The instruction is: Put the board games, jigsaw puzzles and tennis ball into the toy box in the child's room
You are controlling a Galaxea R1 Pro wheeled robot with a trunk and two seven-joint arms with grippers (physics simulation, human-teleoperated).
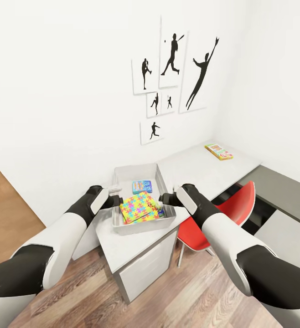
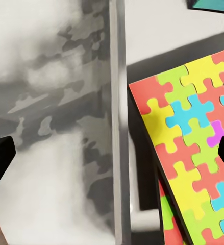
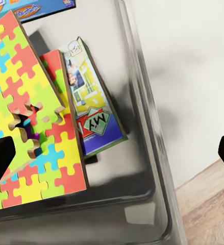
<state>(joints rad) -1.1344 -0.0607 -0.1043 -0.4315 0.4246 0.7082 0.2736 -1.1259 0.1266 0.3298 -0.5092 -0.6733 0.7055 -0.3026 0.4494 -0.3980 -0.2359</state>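
Both grippers hover at the toy box (image 1: 122, 172), the left gripper (image 1: 115, 199) at its near-left rim and the right gripper (image 1: 166, 198) at its near-right rim. Each wrist view shows dark fingertips spread wide at the frame edges with nothing between them, so both look empty.

Inside the box lie the two jigsaw puzzles (image 1: 140, 207), stacked at a slant, with the blue game (image 1: 142, 186) on the floor behind them. The right wrist view shows a second game (image 3: 91, 102), white-green, lying face up beside the puzzles (image 3: 35, 117). The tennis ball may be in the box too, but the puzzles hide much of the floor, so that cannot be told.

One game (image 1: 219, 151), orange-green, lies far along the table (image 1: 186, 164), well apart from the box. Judging by this, the task is mostly done: that game is left, and perhaps the ball.
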